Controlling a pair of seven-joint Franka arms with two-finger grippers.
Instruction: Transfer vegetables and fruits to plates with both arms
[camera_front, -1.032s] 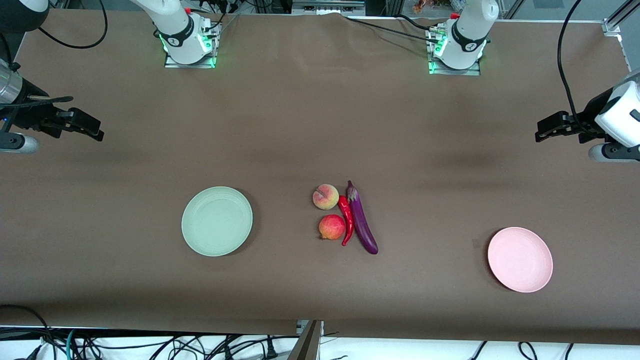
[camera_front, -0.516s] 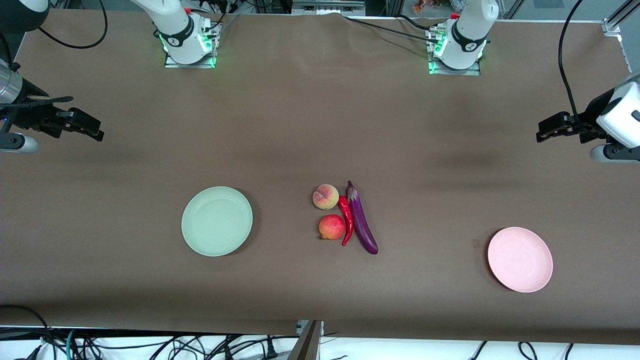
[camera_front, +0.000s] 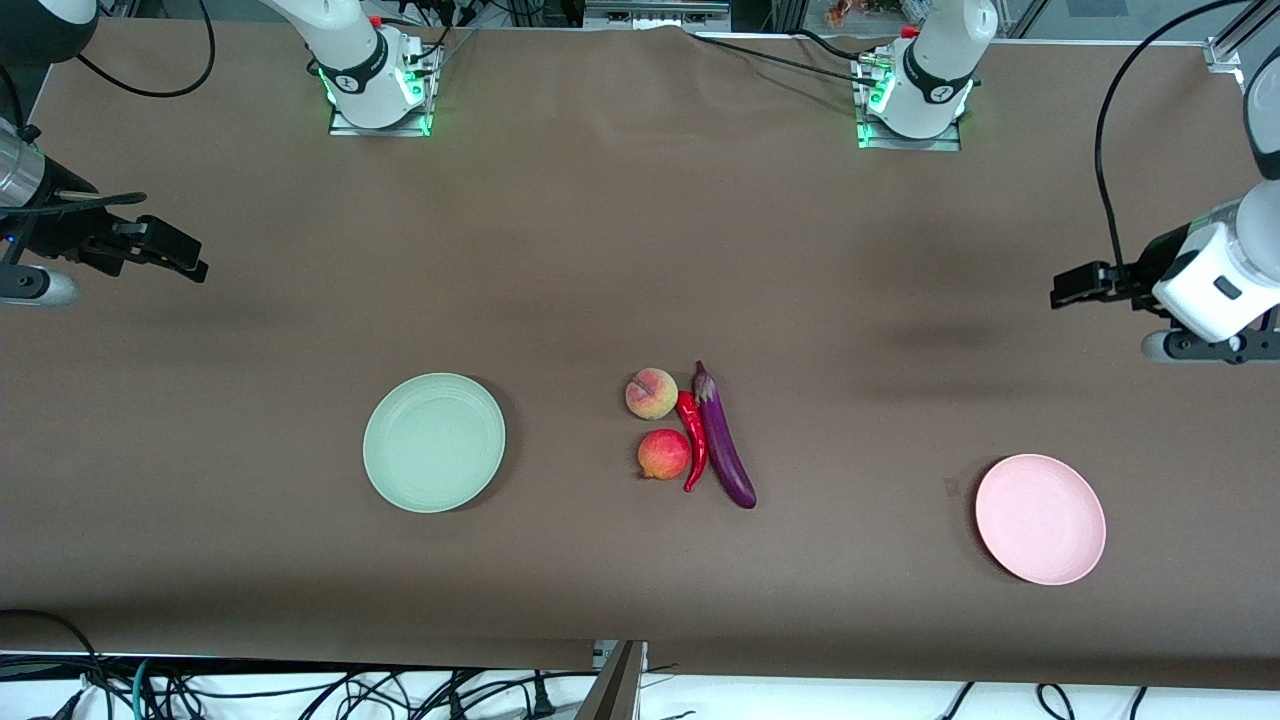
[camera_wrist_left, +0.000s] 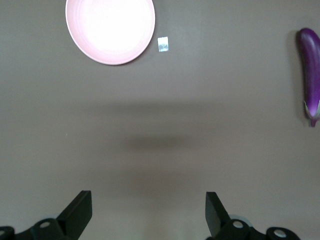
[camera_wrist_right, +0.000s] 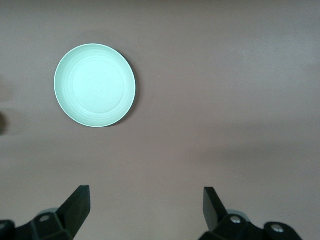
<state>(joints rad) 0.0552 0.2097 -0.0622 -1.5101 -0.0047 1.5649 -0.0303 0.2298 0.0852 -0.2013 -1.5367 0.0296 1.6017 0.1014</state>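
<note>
At the table's middle lie the peach (camera_front: 651, 393), the pomegranate (camera_front: 664, 454), the red chili (camera_front: 691, 440) and the purple eggplant (camera_front: 723, 440), close together. The mint green plate (camera_front: 434, 442) is bare toward the right arm's end, and the pink plate (camera_front: 1040, 518) is bare toward the left arm's end. My left gripper (camera_front: 1075, 285) hangs open and holds nothing over bare table at its end. Its wrist view shows the gripper (camera_wrist_left: 148, 210), the pink plate (camera_wrist_left: 110, 27) and the eggplant (camera_wrist_left: 311, 75). My right gripper (camera_front: 185, 258) waits open over its end. Its wrist view shows the gripper (camera_wrist_right: 146, 207) and the green plate (camera_wrist_right: 95, 85).
A brown cloth (camera_front: 600, 250) covers the table. A small pale tag (camera_front: 951, 486) lies beside the pink plate. Black cables (camera_front: 150, 690) hang below the table edge nearest the front camera. The arm bases (camera_front: 375, 80) stand along the edge farthest from it.
My left gripper has come down a little toward the table. The right arm, the produce and both plates have not moved.
</note>
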